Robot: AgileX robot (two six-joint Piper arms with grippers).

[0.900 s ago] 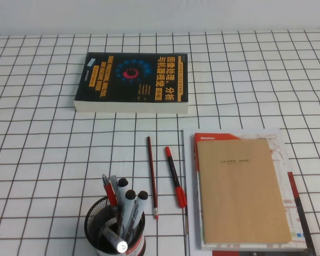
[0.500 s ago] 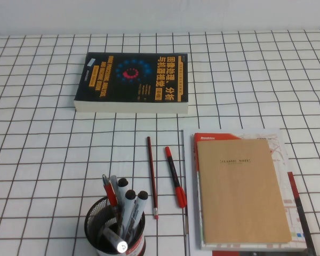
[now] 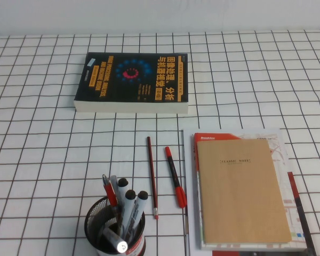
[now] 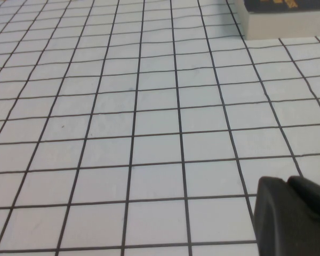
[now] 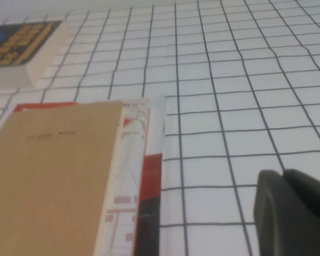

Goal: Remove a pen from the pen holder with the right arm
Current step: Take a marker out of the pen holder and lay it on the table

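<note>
Lower left of the high view: one black wire-mesh pen holder point(image 3: 114, 229) stands upright on the white black-gridded tablecloth point(image 3: 42, 138), and the pens are all inside it. I count three black-capped markers point(image 3: 130, 195), one red pen with a clip point(image 3: 110, 191), one grey pen beside it and one white-ended barrel low at the rim, so six as far as I can tell.

Just right of the holder, two loose items lie side by side without touching: one dark red pencil point(image 3: 152, 176) and one red-capped pen point(image 3: 176, 178). At lower right, one tan notebook point(image 3: 240, 192) lies on a white-and-red booklet point(image 3: 289, 176). At upper centre there is one black book point(image 3: 132, 80).

Neither arm shows in the high view. The right gripper point(image 5: 293, 213) is clenched shut over the cloth beside the booklet. The left gripper point(image 4: 290, 213) hangs over bare grid, and whether it is clenched or released I cannot tell.
</note>
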